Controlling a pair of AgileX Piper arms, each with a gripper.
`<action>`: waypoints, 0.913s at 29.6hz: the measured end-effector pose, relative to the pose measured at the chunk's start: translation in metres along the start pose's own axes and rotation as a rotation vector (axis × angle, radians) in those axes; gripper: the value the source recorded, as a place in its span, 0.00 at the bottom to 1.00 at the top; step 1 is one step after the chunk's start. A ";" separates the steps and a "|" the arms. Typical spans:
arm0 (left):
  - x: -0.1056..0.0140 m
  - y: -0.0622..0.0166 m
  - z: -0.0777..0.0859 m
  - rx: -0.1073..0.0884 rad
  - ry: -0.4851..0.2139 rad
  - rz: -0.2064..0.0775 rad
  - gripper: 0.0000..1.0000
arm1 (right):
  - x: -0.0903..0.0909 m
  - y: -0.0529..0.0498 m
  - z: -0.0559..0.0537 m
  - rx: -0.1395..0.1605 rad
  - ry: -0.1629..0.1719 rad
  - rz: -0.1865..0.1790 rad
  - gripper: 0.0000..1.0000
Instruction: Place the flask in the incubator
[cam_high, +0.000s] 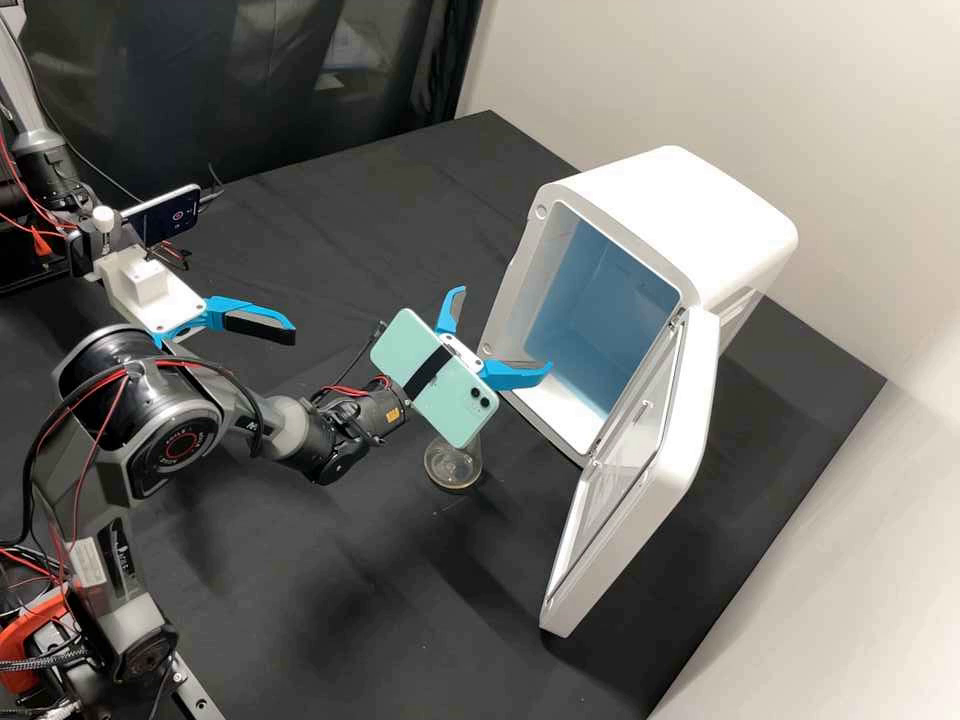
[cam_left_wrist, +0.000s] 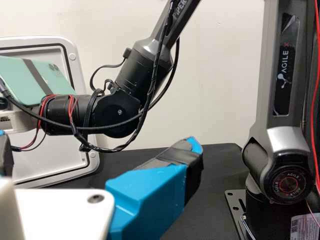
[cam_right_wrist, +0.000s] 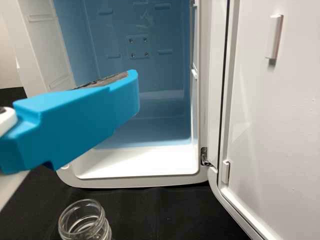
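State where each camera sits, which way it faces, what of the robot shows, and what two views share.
High view: fixed off the arms, looking down on the bench; left gripper, right gripper.
Left wrist view: on the left wrist, facing the right arm; own gripper.
Right wrist view: on the right wrist, facing into the open incubator; one of its fingers.
Shared: high and right wrist views show flask and incubator.
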 end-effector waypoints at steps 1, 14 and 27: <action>0.000 0.0000 0.000 0.000 0.000 0.000 1.00 | 0.000 0.000 0.000 0.000 0.000 0.000 1.00; -0.002 -0.0023 0.000 0.000 0.002 -0.009 1.00 | 0.000 0.000 0.000 0.000 0.000 0.000 1.00; -0.048 -0.0226 -0.031 -0.033 0.082 -0.067 1.00 | 0.000 0.000 0.000 0.000 0.000 0.000 1.00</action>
